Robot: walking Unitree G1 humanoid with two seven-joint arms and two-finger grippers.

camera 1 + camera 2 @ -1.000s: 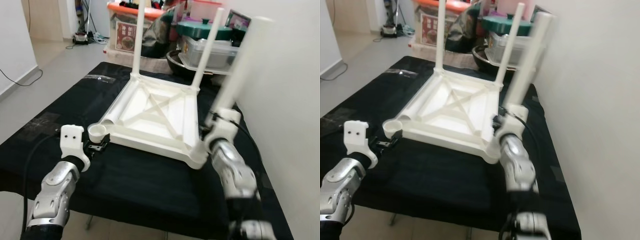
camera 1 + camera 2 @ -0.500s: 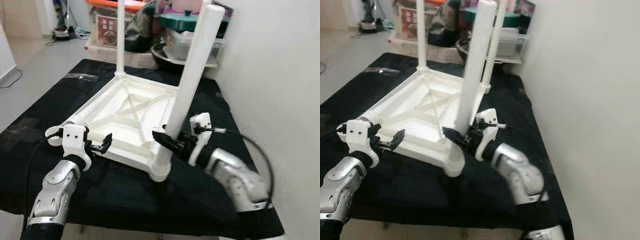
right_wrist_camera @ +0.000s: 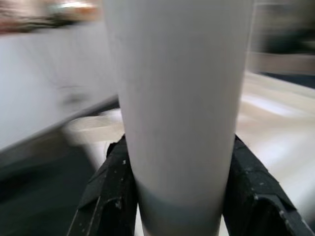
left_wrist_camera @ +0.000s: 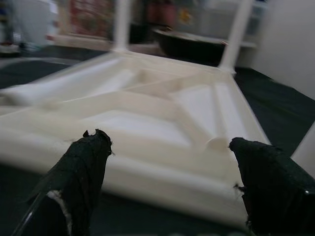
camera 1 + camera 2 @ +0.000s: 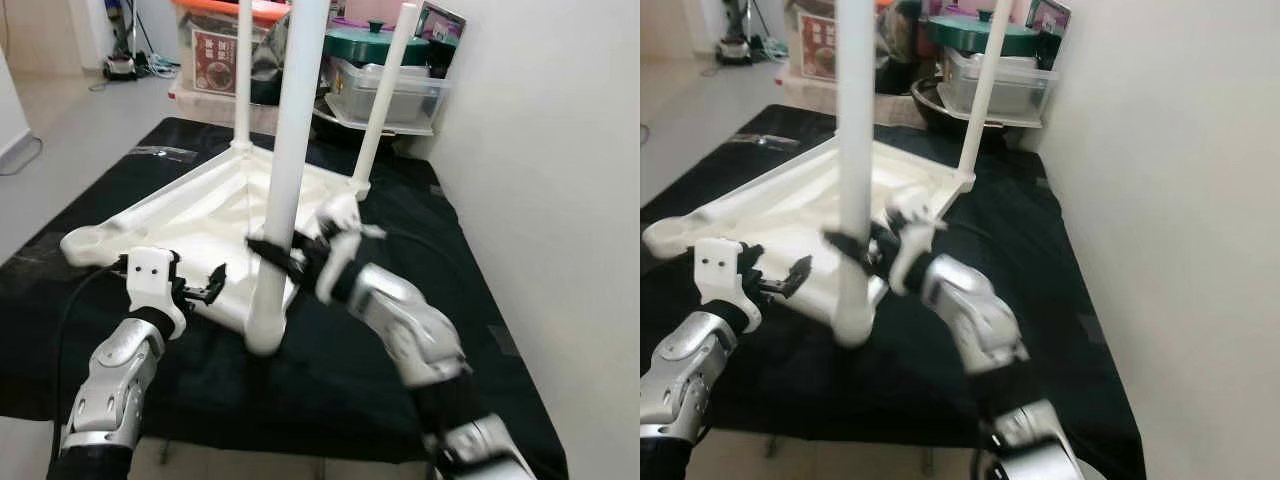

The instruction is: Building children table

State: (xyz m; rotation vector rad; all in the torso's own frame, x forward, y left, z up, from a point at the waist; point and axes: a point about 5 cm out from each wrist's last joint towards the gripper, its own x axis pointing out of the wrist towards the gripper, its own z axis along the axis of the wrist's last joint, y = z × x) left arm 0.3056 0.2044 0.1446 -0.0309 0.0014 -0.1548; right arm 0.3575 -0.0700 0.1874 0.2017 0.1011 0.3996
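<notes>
Four corner sockets are carried by the upturned white plastic table top point(image 5: 200, 215), which lies on the black cloth-covered table point(image 5: 400, 340); the leftmost socket point(image 5: 85, 243) is empty, while two slim white plastic legs point(image 5: 243, 70) are seen upright at the far corners. At the left, the left gripper point(image 5: 200, 288) is held with its two black fingers point(image 4: 86, 162) spread apart, just beside the near rim of the top and closed on nothing. Toward the middle, the thick white plastic leg point(image 5: 290, 150) is pinched low on its shaft by the right gripper point(image 5: 278, 257), and its foot is set at the near corner socket point(image 5: 264, 330). For the step in hand, the leg is probably best kept vertical and turned about its axis to screw it in while the rim is steadied from the left, so that the top is not dragged across the cloth. Behind, a green-lidded pot point(image 5: 378, 48) and clear storage boxes point(image 5: 385, 95) are stacked.
</notes>
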